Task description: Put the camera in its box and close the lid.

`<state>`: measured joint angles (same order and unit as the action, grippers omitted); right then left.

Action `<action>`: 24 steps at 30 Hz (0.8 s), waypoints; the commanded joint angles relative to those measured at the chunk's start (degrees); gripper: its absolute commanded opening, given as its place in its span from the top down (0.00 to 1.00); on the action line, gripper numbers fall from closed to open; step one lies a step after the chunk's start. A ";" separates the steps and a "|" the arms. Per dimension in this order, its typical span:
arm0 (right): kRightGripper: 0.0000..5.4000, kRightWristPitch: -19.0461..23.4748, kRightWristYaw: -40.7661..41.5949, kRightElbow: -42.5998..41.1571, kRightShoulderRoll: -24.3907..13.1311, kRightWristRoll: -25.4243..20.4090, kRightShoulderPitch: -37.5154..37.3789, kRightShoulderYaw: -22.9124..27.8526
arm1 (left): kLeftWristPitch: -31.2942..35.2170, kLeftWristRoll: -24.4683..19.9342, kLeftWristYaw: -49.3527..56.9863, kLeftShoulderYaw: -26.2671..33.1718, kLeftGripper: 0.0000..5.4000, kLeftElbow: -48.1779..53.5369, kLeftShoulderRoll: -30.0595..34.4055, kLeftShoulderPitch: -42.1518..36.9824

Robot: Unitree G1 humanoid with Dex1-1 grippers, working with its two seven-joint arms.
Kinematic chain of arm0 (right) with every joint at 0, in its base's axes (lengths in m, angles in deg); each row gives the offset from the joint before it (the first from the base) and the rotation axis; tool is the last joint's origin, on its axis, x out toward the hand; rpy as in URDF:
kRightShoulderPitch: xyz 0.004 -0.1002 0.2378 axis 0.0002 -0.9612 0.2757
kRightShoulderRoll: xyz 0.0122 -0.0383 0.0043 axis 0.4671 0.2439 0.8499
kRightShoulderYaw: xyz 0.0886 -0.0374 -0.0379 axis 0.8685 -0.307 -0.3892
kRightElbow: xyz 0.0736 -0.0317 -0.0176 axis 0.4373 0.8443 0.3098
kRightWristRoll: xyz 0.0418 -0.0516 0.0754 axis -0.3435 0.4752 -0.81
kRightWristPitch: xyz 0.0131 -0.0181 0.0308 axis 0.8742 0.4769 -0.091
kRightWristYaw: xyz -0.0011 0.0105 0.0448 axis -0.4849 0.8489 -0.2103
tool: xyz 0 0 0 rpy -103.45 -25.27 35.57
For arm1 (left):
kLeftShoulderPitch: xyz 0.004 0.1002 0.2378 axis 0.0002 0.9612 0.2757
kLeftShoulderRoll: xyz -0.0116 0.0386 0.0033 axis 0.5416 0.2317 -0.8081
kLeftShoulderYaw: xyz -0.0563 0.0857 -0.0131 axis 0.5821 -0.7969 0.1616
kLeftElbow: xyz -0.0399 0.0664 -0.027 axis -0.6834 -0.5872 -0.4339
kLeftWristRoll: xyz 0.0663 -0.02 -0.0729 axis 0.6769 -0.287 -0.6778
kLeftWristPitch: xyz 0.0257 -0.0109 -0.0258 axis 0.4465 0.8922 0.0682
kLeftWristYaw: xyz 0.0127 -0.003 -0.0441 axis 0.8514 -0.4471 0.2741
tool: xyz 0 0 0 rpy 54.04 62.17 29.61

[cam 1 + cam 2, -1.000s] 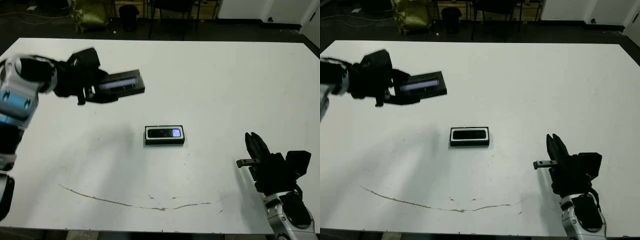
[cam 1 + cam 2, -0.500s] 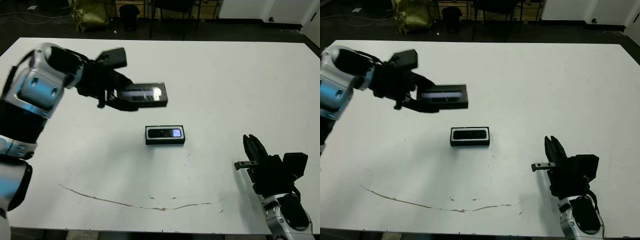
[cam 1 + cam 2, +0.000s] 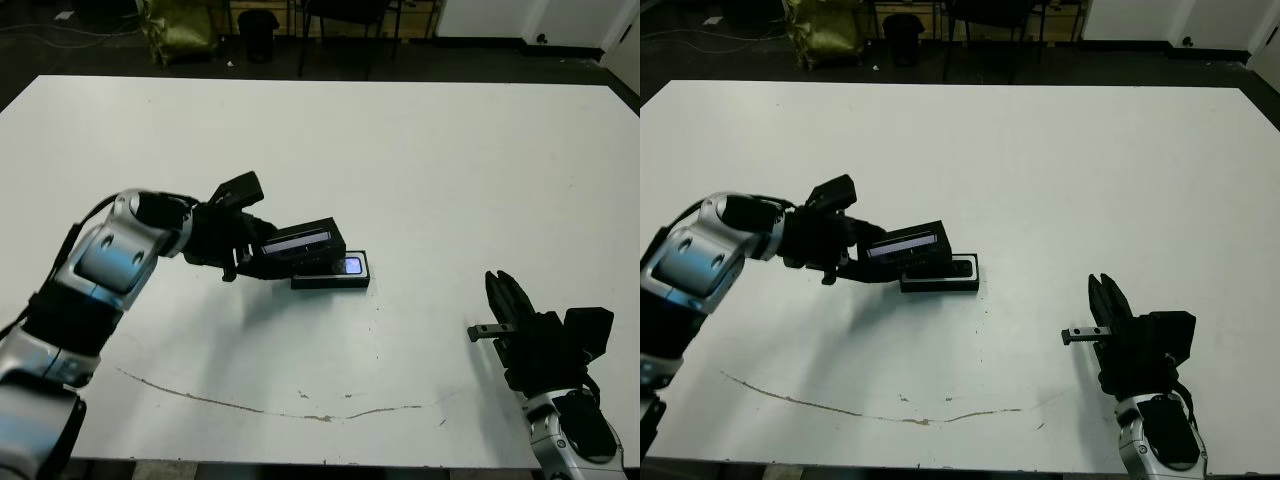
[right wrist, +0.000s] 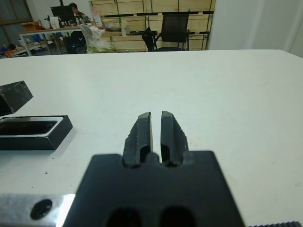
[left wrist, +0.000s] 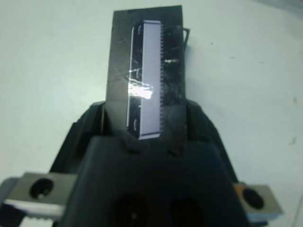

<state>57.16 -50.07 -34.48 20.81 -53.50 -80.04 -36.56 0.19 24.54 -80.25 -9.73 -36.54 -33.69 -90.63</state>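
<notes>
Because the lid has to end up on the box, everything of the task sits together near the middle of the broad, matte white table (image 3: 450,160), well clear of every edge, with a thin brown scrawl marking the surface toward the near edge. Largest of the moving parts is the left arm, silver-shelled with black joints, reaching in from the near left corner; its left claw (image 3: 255,252) pinches one short end of the flat black rectangular lid with a pale grey-lavender stripe (image 3: 302,244), so the rest of the lid pokes forward free to be lowered. That lid looks stiff, thin and slightly glossy, the wrist view showing scuffs and a glint on its stripe. It hangs tilted over the left end of the small shallow black-walled tray with a white lining (image 3: 331,271), overlapping it; whether they touch I cannot tell. Inside the tray lies the small glossy black camera bar (image 3: 956,268), only its right end showing. Off toward the near right corner, the right claw (image 3: 1104,300) idles with its black fingers pressed together on nothing, well apart from the box.
</notes>
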 commanded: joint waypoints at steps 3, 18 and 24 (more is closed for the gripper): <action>1.00 1.41 -0.94 0.14 0.07 0.50 -0.37 0.01 | -3.21 0.32 2.62 0.21 0.53 1.16 -0.47 2.95; 1.00 1.32 -0.95 0.18 0.08 0.09 -0.65 -0.27 | -6.32 0.70 -1.68 -2.40 0.53 -3.71 -1.11 -0.42; 1.00 1.89 -1.04 -0.01 0.43 -0.68 -0.79 -0.12 | -8.62 1.58 -3.65 -3.39 0.53 -7.45 -1.39 -2.72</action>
<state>58.09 -51.01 -34.87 21.04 -53.80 -80.40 -36.81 -7.93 25.23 -83.25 -12.63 -42.47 -35.27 -92.45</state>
